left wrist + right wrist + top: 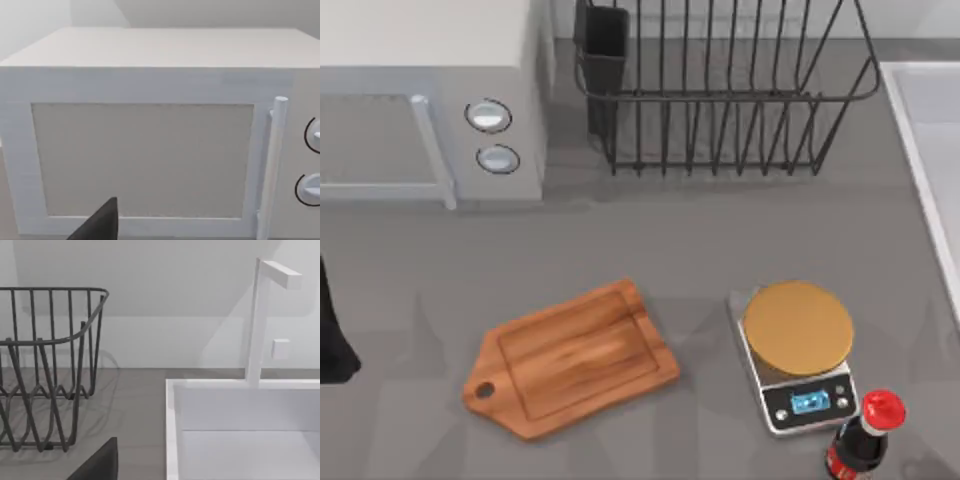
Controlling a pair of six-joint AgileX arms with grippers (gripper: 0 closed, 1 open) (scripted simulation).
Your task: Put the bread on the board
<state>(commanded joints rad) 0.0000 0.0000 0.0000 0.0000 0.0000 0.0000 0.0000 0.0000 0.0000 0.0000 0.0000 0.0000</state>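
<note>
Finger spread cannot be told for either gripper: of the left gripper just a dark wedge is caught at the edge of its wrist view, and the same is true of the right gripper. Nothing is seen to be held. The left arm is kept at the table's left edge, its camera turned on the closed door of the white microwave; the right wrist camera is turned towards the dish rack and the white sink with its faucet. Both arms are judged to be parked back, so that the middle of the table is left free for work.

The board is laid flat on the grey table, left of centre, skewed, with its holed handle pointed to the near left, and its top is bare. Where the bread lies cannot be told, so the task is judged not yet begun (the tan disc on the silver scale, to the right of the board and apart from it, cannot be named for certain). A red-capped cola bottle is stood just beside the scale's near right corner.

The surface is smooth and level, closed behind by a pale wall
</note>
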